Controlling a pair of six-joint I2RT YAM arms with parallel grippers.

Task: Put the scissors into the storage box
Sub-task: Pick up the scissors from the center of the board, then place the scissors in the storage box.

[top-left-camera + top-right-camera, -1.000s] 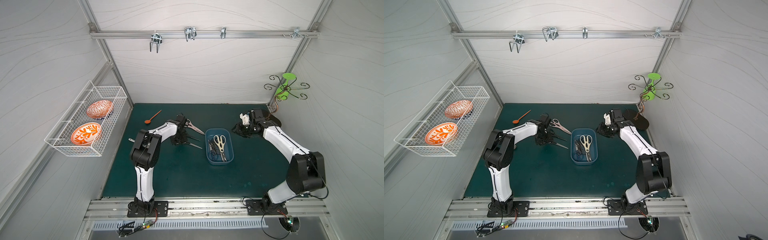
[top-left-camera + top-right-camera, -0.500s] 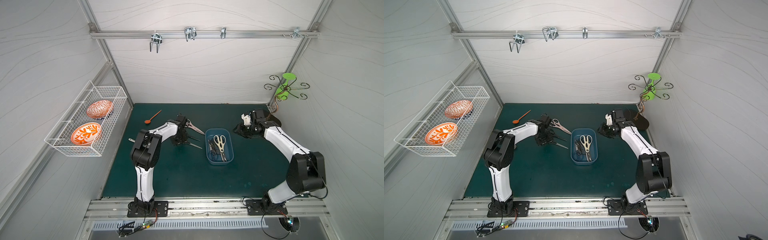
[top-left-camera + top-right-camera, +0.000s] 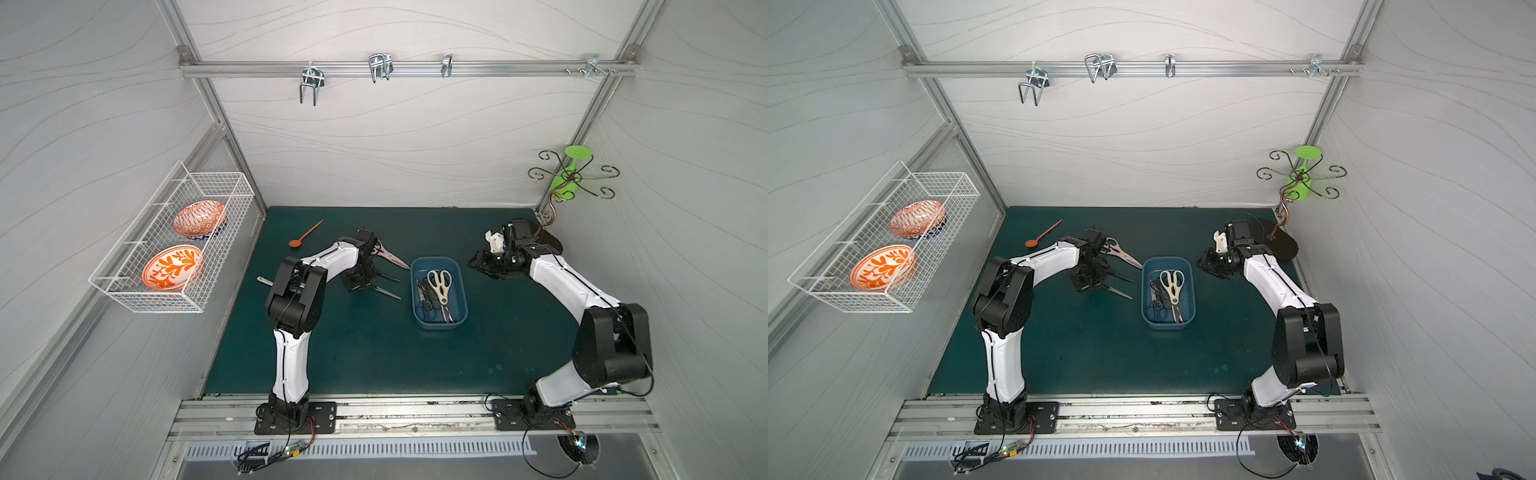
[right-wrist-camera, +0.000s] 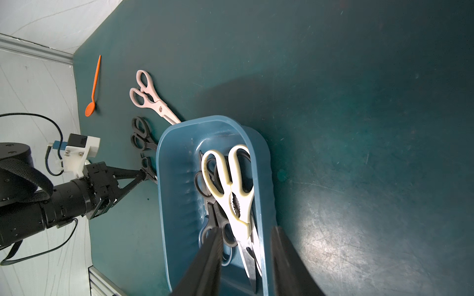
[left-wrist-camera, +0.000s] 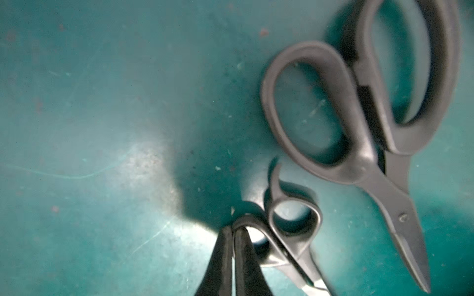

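**A:** The left end effector snaps together! It now pinches a handle loop of the small black scissors, which lie on the bench beside the storage box. Grasp made; the lift comes next, I'd say.

**B:** Inside the storage box, cream-handled shears lie atop black pairs. The right end effector hangs spread beside it.

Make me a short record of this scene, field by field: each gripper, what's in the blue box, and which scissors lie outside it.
left gripper: jaws shut on a handle loop of the small black scissors
right gripper: jaws open, nothing gripped, beside the storage box
in box: cream-handled shears over smaller dark pairs
loose on the mat: pink-handled shears, larger black scissors
other: orange spoon
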